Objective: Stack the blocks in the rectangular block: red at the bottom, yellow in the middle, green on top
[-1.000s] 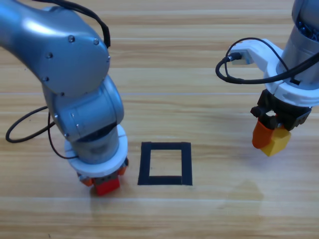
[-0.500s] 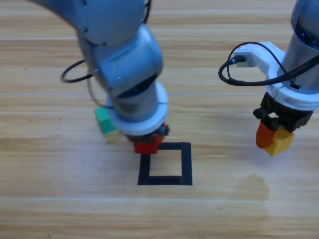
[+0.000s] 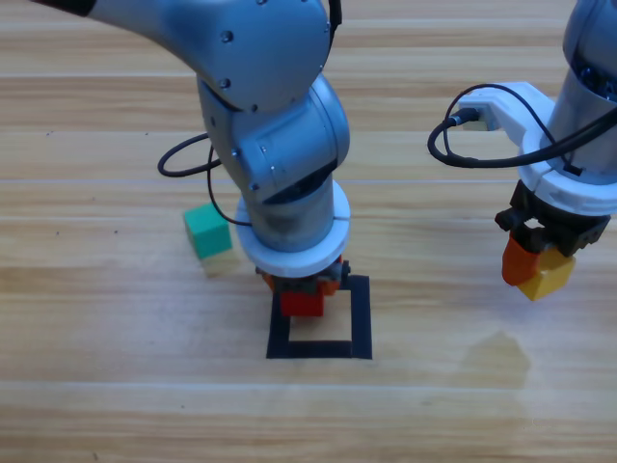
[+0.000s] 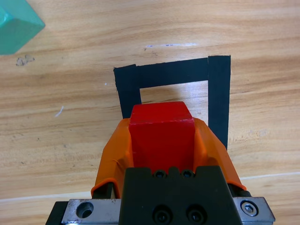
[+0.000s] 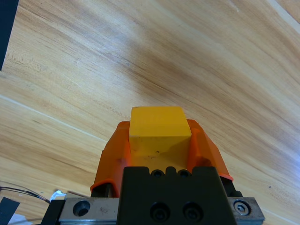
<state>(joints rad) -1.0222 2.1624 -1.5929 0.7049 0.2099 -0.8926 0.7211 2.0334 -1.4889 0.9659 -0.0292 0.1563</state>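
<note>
My left gripper (image 3: pixel 302 292) is shut on the red cube (image 3: pixel 302 304) and holds it over the upper left part of the black tape square (image 3: pixel 361 318). In the left wrist view the red cube (image 4: pixel 161 133) sits between the orange jaws, above the tape square (image 4: pixel 218 93). Whether the cube touches the wood I cannot tell. My right gripper (image 3: pixel 535 265) hangs at the right, shut on the yellow cube (image 3: pixel 544 279); the right wrist view shows the yellow cube (image 5: pixel 159 129) clamped above bare wood. The green cube (image 3: pixel 207 231) lies on the table, left of the left arm, also at the green cube (image 4: pixel 16 26).
A black cable (image 3: pixel 188 159) loops beside the left arm, and another cable (image 3: pixel 463 145) curls by the right wrist. Bare wood lies between the tape square and the right gripper.
The left arm has swung from the lower left toward the middle, carrying the red cube to the tape square. That uncovered the green cube. The right gripper has barely moved.
</note>
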